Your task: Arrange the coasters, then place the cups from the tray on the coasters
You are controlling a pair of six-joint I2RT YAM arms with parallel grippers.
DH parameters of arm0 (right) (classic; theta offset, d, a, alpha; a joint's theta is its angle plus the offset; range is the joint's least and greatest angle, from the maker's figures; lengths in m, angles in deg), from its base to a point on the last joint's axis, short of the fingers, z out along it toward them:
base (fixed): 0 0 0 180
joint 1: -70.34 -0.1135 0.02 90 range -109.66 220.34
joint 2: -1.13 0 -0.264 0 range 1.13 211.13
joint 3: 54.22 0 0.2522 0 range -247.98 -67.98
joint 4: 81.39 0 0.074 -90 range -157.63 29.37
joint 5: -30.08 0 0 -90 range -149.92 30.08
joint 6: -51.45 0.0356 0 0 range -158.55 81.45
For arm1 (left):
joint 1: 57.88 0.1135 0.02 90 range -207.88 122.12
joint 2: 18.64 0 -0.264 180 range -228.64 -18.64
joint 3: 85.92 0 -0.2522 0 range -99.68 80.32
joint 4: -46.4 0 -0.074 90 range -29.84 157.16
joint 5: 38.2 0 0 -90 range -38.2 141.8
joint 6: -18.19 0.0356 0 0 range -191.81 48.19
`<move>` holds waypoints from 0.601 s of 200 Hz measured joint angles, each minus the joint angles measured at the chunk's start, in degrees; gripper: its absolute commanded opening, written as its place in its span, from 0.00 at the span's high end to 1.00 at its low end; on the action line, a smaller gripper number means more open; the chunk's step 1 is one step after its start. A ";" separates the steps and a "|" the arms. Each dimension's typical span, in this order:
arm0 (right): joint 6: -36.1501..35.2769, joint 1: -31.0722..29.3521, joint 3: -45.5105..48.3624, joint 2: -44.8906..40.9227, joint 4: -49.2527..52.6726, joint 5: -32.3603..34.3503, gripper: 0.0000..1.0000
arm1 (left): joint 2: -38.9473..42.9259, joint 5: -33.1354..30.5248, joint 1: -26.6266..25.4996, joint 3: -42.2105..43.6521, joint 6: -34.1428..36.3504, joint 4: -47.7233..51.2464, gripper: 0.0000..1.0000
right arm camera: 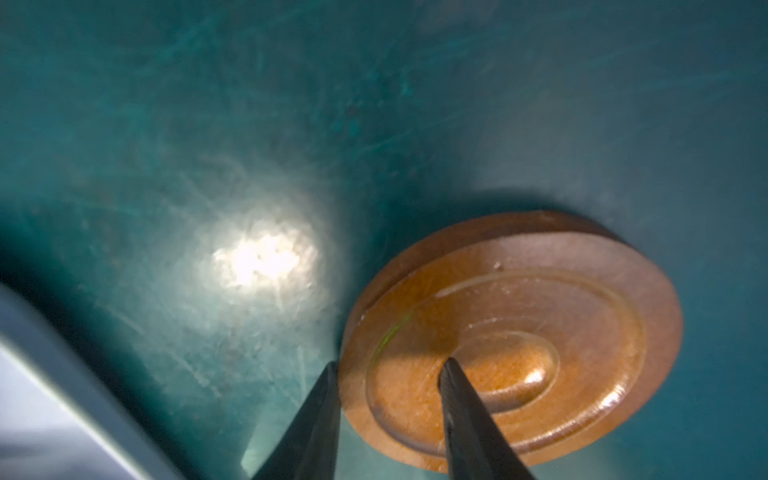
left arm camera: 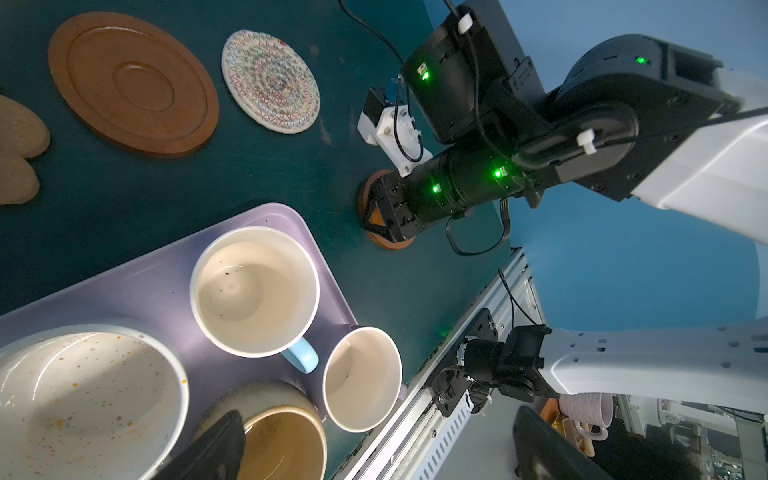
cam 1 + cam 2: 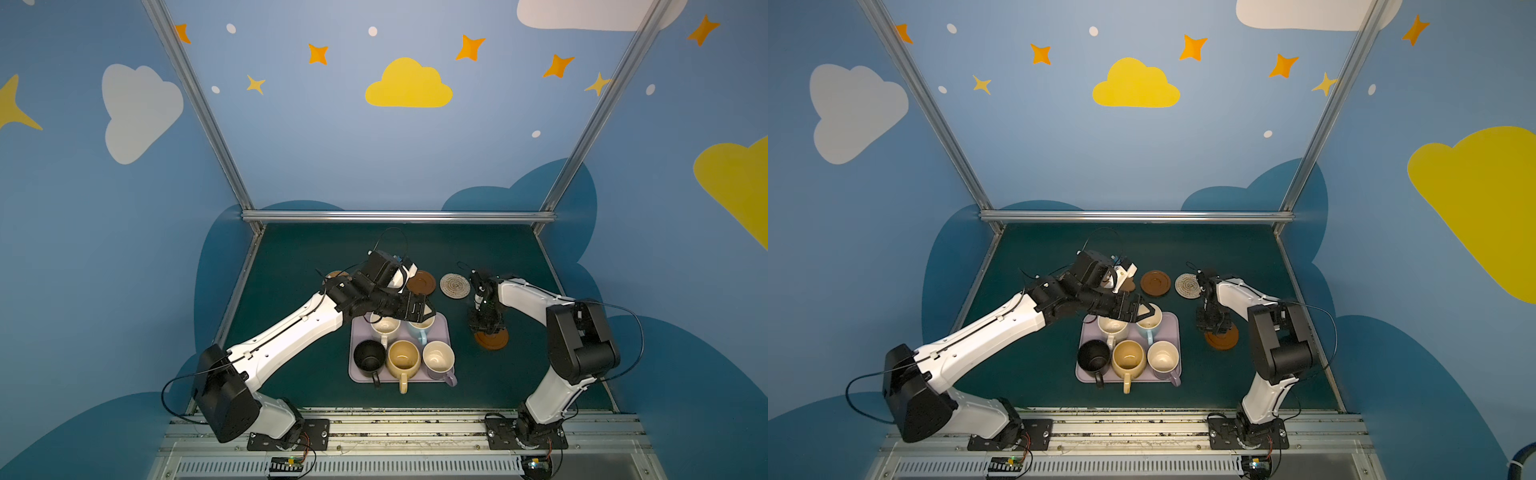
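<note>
Down on the brown wooden ringed disc coaster (image 1: 519, 332) with the right claw (image 1: 392, 363): 1 finger (image 1: 324, 407) just outside the rim on the side facing the lilac-pink rectangular tray (image 2: 145, 282), the other on the centre ring. Narrowed, but clamped or merely touching? Cannot tell. Resting on the dark green tabletop (image 3: 498, 386), between the tray's right edge and the tabletop's right edge, short of the 4 other coasters near the far edge. Round, so no long axis to match. Nearer the right arm. Likely next: toward the far edge, beside the pale woven round coaster (image 3: 454, 285). Left claw (image 3: 419, 312) wide open, empty, above the tray's cream speckled cup (image 2: 83, 395) and light blue cup (image 2: 255, 291).
</note>
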 measured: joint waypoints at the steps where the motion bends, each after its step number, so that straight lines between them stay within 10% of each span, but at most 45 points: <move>1: 0.00 0.07 -0.09 0.07 0.02 0.00 0.61 | 0.00 0.00 -0.02 -0.02 0.00 -0.02 0.00; 120: -1.22 6.34 -10.91 8.24 0.92 -1.46 0.61 | -0.22 -0.02 1.46 -0.63 0.37 -0.04 0.00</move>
